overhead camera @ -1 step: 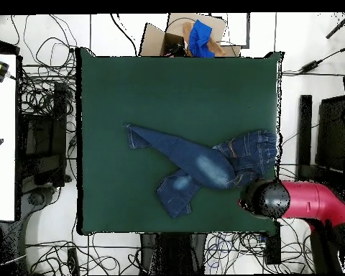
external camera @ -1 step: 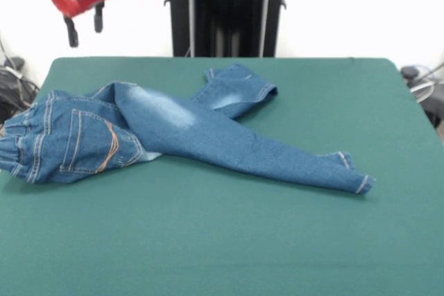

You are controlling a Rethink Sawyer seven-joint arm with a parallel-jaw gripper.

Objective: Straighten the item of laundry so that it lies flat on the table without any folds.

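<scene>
Red and black arm (overhead camera @ -1 step: pixel 312 203) reaching in over the table's edge (overhead camera @ -1 step: pixel 279 144) near a corner. Gripper (external camera @ -1 step: pixel 84 24) raised well above the surface, pointing straight down, two short dark fingers (external camera @ -1 step: pixel 71 32) hanging apart, holding nothing.

Jeans (external camera @ -1 step: pixel 173 133) on table (external camera @ -1 step: pixel 277 240) — legs crossed

White wall (external camera @ -1 step: pixel 361 5) behind; tangled cables (overhead camera @ -1 step: pixel 42 93) cover the pale floor (overhead camera @ -1 step: pixel 305 43).
</scene>
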